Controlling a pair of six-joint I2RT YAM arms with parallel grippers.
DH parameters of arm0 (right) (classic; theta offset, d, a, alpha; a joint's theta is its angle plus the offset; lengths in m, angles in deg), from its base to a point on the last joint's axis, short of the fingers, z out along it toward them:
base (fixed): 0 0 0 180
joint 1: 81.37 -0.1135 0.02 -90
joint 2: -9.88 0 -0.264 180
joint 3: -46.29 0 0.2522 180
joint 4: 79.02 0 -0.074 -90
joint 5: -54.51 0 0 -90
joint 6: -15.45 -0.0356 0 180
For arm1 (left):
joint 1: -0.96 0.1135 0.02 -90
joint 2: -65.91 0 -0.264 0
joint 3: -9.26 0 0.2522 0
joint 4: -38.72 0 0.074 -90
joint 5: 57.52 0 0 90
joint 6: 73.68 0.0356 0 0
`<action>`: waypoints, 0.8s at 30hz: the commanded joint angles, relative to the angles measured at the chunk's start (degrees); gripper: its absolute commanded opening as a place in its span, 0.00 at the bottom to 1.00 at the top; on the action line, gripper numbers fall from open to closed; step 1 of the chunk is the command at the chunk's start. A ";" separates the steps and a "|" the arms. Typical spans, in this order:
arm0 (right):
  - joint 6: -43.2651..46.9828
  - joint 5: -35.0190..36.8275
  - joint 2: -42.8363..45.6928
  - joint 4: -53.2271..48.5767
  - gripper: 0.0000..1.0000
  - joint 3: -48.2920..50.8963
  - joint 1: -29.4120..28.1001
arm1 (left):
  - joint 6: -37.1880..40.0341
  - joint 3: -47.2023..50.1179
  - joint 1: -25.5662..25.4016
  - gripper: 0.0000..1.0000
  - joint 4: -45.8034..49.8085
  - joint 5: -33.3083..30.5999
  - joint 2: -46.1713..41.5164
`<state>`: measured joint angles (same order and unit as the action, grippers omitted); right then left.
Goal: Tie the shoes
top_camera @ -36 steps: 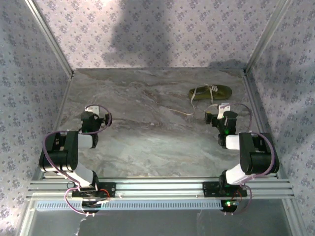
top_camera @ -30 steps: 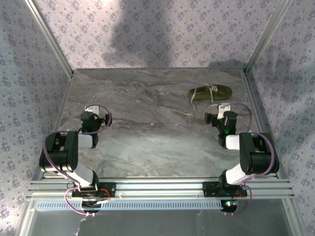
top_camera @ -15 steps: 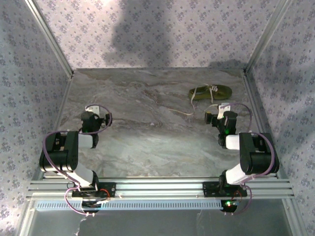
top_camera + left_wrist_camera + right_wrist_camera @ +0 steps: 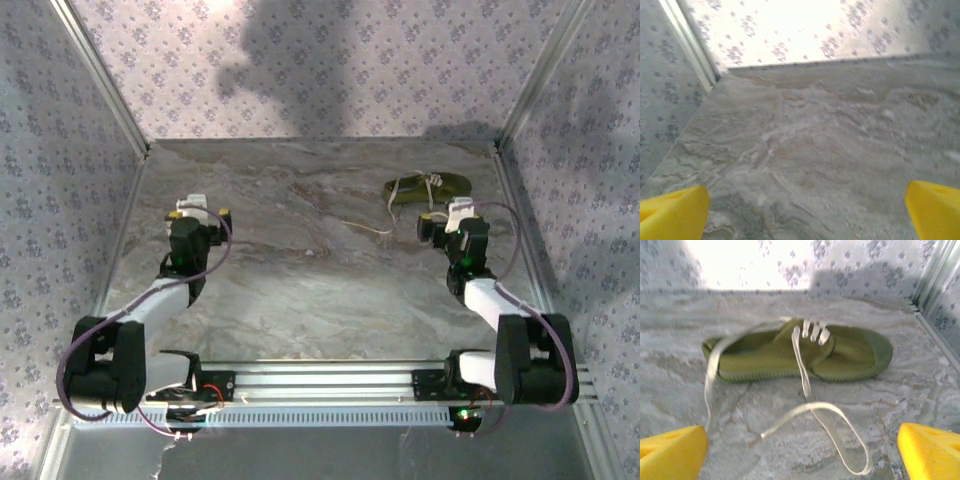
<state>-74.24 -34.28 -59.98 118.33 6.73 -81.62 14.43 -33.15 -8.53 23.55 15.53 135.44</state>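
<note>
Your shoe [image 4: 428, 188] sits on the marbled tabletop [image 4: 300, 280] toward the far right corner, close to the right-hand wall [image 4: 580, 150], with its toe pointing at that wall and its dark opening toward the middle. From the right wrist camera you see the shoe [image 4: 800, 352] side-on and a bit blurred, heel to the left and toe to the right. Its white laces [image 4: 810, 395] are loose. One strand runs down from the eyelets and bends into an open loop on the tabletop [image 4: 920, 390] in front of the shoe, and another curves round the heel end and down to the left. From above, a lace end [image 4: 365, 226] trails off to the left across the tabletop, away from the shoe. Your right fingers [image 4: 672, 452] are spread wide with nothing between them, just short of the shoe and facing it, and the lace loop lies in the gap ahead of them. Your right arm [image 4: 480, 290] reaches forward along the right side. Your left fingers [image 4: 675, 210] are also spread wide and empty, over bare tabletop [image 4: 810, 150] on the left half and well apart from the shoe. Your left arm [image 4: 165, 290] stretches forward on that side.
</note>
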 commanded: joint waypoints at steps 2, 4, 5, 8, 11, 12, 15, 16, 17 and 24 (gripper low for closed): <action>-8.39 -1.54 4.41 -11.01 1.00 -5.09 0.62 | -12.38 -9.59 0.00 1.00 20.53 -6.60 -0.31; -15.27 2.99 4.38 -14.94 1.00 -6.81 0.82 | -14.42 -10.42 0.00 1.00 21.47 -3.16 0.84; -19.02 6.90 3.79 -18.64 1.00 -8.36 1.06 | -16.10 -10.34 0.03 1.00 21.66 -2.12 1.11; -28.47 7.70 0.11 -27.36 1.00 -13.34 3.98 | -22.15 -10.76 0.00 1.00 23.79 0.66 1.89; -29.57 1.70 -2.59 -30.56 1.00 -16.61 5.39 | -23.47 -12.55 -0.83 1.00 25.82 5.77 2.96; -31.54 1.79 -3.82 -33.92 0.99 -19.19 5.17 | -22.92 -13.38 -2.08 0.99 26.58 5.88 3.44; -35.31 2.15 -8.19 -40.65 0.89 -25.77 2.86 | -20.14 -16.37 -7.03 1.00 29.05 5.30 5.08; -36.57 3.10 -9.81 -42.68 0.86 -28.08 1.48 | -19.51 -17.42 -8.65 1.00 29.88 5.27 5.89; -38.92 5.00 -11.49 -44.71 0.82 -30.30 -0.11 | -19.02 -18.22 -10.29 1.00 30.48 5.33 6.63; -47.62 10.96 -26.17 -56.36 0.61 -48.21 -6.45 | -18.25 -20.57 -18.05 1.00 30.63 6.12 10.85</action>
<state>-115.74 -26.45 -81.88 70.44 -35.48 -86.80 -4.72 -51.84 -25.01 51.51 20.66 144.76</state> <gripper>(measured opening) 0.623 0.994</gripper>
